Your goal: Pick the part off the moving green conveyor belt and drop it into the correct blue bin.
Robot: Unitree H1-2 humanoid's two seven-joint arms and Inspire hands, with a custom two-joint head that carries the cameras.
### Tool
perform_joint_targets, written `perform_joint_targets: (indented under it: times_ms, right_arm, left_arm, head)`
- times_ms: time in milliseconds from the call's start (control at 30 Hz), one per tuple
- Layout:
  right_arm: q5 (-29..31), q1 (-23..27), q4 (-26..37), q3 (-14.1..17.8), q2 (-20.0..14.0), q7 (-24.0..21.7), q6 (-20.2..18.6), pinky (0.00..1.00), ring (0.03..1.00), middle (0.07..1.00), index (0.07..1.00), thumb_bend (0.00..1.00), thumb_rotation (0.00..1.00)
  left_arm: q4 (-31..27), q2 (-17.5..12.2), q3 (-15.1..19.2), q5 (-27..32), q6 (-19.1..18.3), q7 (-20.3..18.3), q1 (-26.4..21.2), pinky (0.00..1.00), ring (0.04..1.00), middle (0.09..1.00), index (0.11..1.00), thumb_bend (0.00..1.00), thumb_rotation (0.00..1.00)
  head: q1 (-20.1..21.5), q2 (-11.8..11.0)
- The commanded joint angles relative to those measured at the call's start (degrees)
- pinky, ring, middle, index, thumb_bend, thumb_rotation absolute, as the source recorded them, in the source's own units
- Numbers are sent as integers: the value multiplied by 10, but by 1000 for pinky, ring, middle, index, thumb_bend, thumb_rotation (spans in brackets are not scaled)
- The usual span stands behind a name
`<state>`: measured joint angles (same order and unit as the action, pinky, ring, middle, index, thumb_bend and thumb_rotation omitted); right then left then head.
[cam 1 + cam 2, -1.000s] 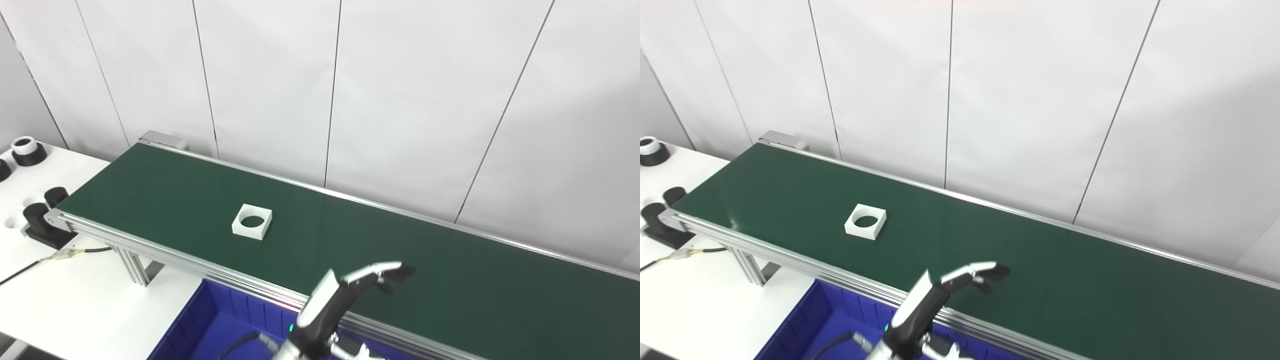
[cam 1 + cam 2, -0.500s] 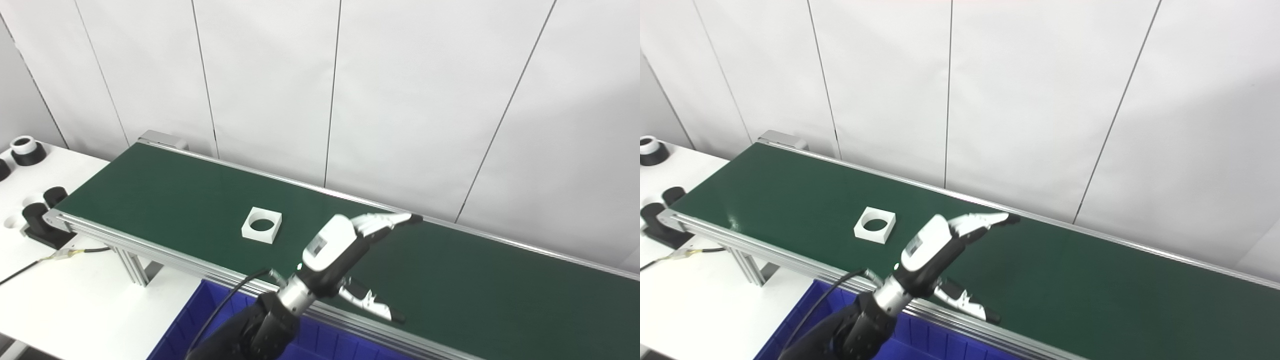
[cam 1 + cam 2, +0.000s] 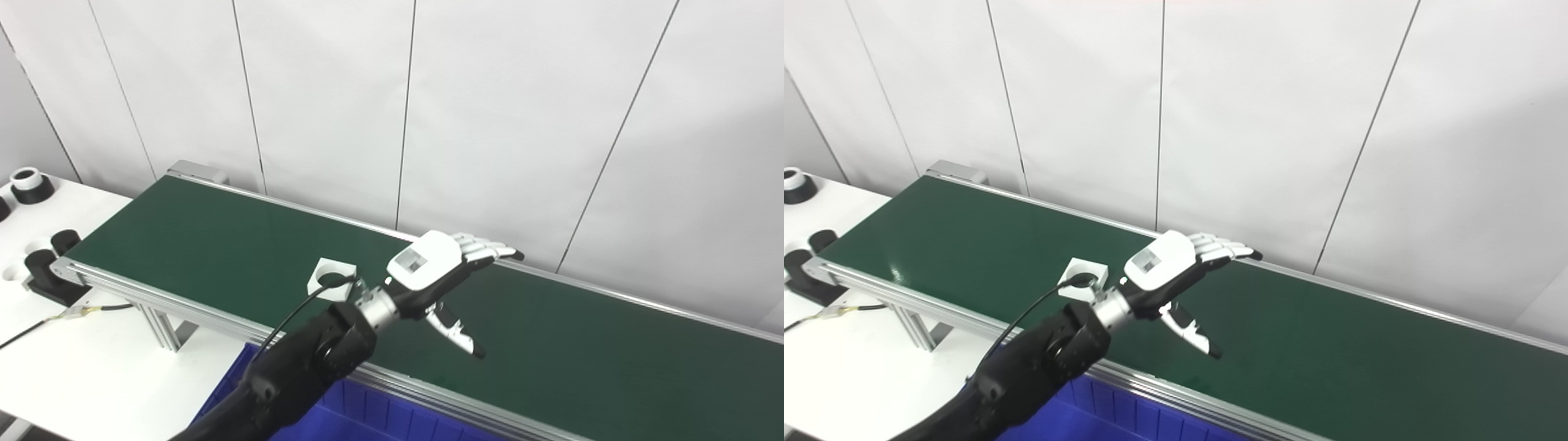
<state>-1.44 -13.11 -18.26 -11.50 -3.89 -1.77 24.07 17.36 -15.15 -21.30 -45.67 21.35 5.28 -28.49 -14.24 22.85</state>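
Hovering spread and empty, left hand [image 3: 438, 275] flanks part [image 3: 1084, 277] (wrist overlaps it there).

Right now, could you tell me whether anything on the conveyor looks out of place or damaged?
Nothing stands out. The white square part lies flat on the green belt, looking intact. The left hand hovers open just right of it, not touching.

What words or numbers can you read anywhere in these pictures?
No words or numbers can be read anywhere.
The left robot hand has a small grey checkered sticker on its back: a pattern with no readable text.
The green conveyor belt, white square part and blue bin carry no labels.
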Motion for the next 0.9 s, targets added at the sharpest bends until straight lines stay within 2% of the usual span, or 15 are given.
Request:
perform_joint_targets:
  times_ms: [0, 300, 467, 567, 767, 867]
  right_arm:
    - [2, 3, 7, -2, 5, 1, 29, 815, 854, 869, 851, 878, 1000]
    - [1, 5, 5, -5, 8, 6, 29, 798, 845, 861, 846, 868, 998]
    - [4, 5, 5, -4, 8, 2, 29, 790, 835, 860, 842, 860, 986]
    - [3, 5, 5, -4, 8, 2, 29, 793, 837, 862, 843, 868, 983]
    - [2, 3, 8, -6, 8, 2, 29, 794, 837, 864, 843, 876, 978]
    - [3, 3, 9, -7, 8, 2, 29, 790, 836, 867, 842, 866, 974]
  left_arm:
    - [3, -3, 1, 8, -8, -16, -34, 831, 841, 867, 830, 1000, 303]
    - [53, -20, 4, 16, -11, -53, -62, 816, 830, 854, 802, 1000, 215]
    - [59, -35, 5, 12, -32, -80, -69, 802, 833, 846, 771, 1000, 218]
    - [70, -39, 4, 14, -40, -83, -71, 792, 821, 836, 747, 1000, 204]
    - [78, -42, 6, 19, -73, -103, -75, 795, 826, 842, 747, 1000, 202]
    - [78, -46, 8, 29, -83, -120, -77, 797, 836, 853, 781, 1000, 185]
  head:
    - [1, 1]
    - [6, 2]
    - [6, 4]
    - [6, 4]
    - [8, 7]
    - [8, 7]
